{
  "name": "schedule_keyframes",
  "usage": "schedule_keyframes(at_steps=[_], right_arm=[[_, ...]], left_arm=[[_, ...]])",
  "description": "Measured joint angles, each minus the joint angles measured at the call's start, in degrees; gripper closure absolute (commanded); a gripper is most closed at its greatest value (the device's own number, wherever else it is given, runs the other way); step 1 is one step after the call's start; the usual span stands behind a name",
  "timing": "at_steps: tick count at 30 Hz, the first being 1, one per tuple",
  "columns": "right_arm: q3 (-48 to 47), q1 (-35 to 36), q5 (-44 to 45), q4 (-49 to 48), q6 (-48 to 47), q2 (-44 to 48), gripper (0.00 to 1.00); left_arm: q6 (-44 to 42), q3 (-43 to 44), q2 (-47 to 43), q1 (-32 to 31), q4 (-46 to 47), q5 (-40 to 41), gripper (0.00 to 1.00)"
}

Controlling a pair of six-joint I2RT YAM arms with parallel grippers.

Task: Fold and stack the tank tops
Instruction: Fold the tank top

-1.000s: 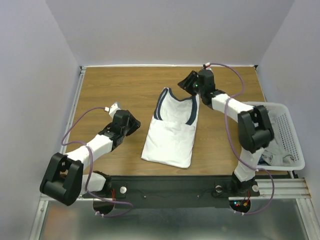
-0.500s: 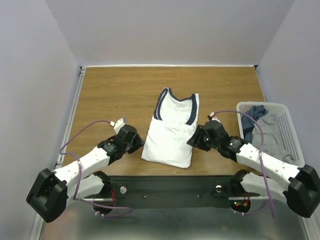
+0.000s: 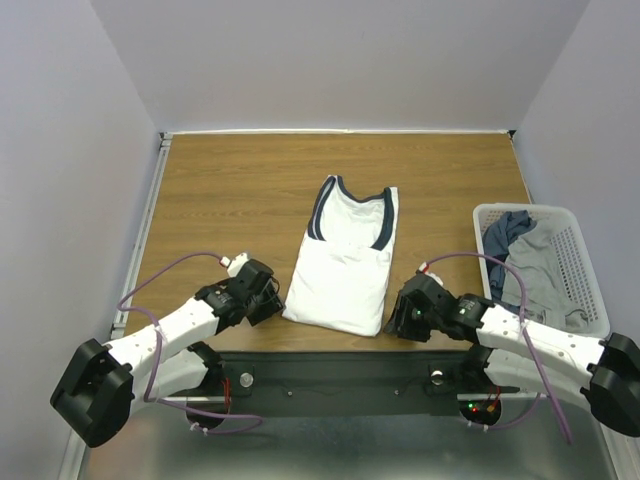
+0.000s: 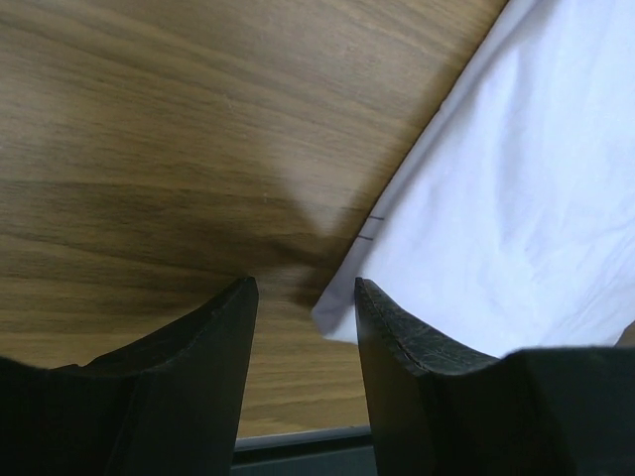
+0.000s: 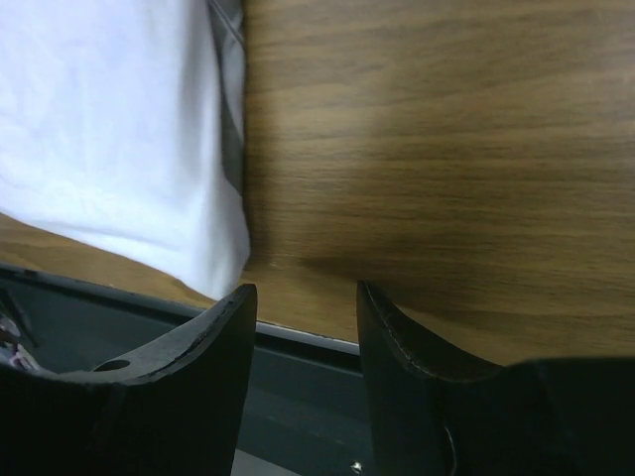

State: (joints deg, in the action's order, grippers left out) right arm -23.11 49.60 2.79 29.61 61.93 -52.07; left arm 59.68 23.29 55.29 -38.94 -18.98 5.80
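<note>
— White tank top [image 3: 345,262] lies flat in the middle of the table [image 3: 230,190], its navy-edged neck toward the far side and its hem toward the arms. Has it shifted?
— No, it lies as it lay a second ago. The arms are what changed.
— How so?
— A second ago the right arm reached far over the table, with its claw at the top's right shoulder strap. Half a second ago it had drawn back beside the top's right edge. Now the right claw [image 3: 397,320] sits low at the near right corner of the hem.
— And the left?
— The left claw [image 3: 268,302] was beside the top's left edge, about halfway along it. It has come back toward the table's front edge and now sits just beside the near left hem corner.
— Are the claws gripping anything?
— Neither is. From the left wrist, the left claw [image 4: 305,288] is spread, and a corner of the top [image 4: 496,198] shows in the gap, close to one finger. The right claw [image 5: 305,290] is spread too, over bare wood, and the top [image 5: 99,129] ends just off one fingertip. Whether any finger touches cloth cannot be told.
— And farther out?
— The white mesh basket [image 3: 592,300] at the table's right holds a grey top [image 3: 545,270] and a dark blue top [image 3: 505,228]. The right arm no longer crosses it.
</note>
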Motion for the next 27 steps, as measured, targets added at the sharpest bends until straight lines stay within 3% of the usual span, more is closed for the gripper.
schedule_keyframes(at_steps=[27], right_arm=[[1.60, 2.21, -1.95, -2.69, 3.52, 1.01, 0.50]], left_arm=[[-1.29, -0.85, 1.22, -0.87, 1.81, -5.33, 0.50]])
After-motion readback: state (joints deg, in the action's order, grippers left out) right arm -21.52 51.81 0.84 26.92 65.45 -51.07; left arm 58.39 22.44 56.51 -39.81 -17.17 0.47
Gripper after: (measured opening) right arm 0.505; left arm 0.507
